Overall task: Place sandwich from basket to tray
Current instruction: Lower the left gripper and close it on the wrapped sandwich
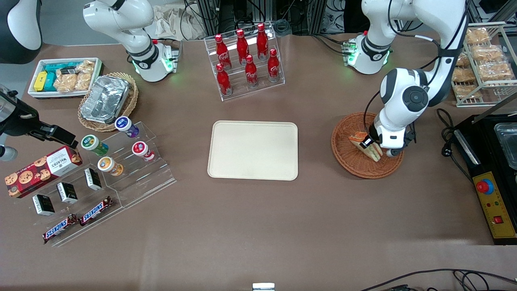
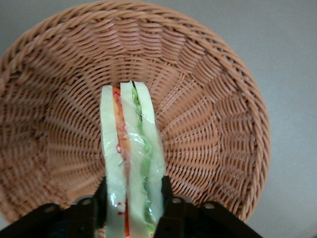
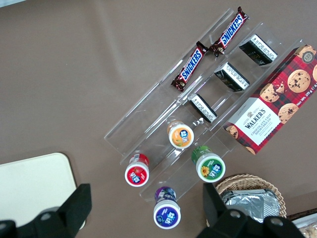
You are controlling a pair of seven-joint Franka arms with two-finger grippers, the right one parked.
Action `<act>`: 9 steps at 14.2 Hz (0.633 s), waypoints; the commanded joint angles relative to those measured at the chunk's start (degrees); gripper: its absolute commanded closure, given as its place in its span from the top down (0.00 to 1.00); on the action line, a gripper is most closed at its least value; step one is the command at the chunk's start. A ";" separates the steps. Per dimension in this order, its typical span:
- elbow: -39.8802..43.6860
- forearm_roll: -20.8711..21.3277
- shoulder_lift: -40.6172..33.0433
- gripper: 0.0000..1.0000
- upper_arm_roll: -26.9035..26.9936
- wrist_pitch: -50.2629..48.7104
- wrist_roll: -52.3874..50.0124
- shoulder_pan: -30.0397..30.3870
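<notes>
Bright, even, sharp; soft shadows

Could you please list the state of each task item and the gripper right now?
sandwich: in the basket, standing on edge, clamped between the fingers.
basket: on the table, holding the sandwich.
tray: flat on the table, nothing on it.
gripper: over the basket, shut on the sandwich.

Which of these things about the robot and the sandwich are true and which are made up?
1. The sandwich is in the basket. True.
2. The tray has a sandwich on it. False: nothing lies on it.
3. The gripper has its jaws shut on the sandwich. True.
4. The red bottles stand in the basket. False: they stand on a clear rack, farther from the front camera than the tray.
5. The sandwich lies flat. False: it stands on edge, its filling layers showing.
</notes>
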 commanded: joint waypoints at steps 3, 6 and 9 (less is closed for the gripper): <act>13.04 0.93 -2.39 0.00 0.06 -22.64 0.29 -0.11; 20.96 0.85 -3.00 0.00 0.24 -32.09 2.92 0.42; 31.93 0.41 -2.91 0.00 0.50 -44.37 6.18 1.03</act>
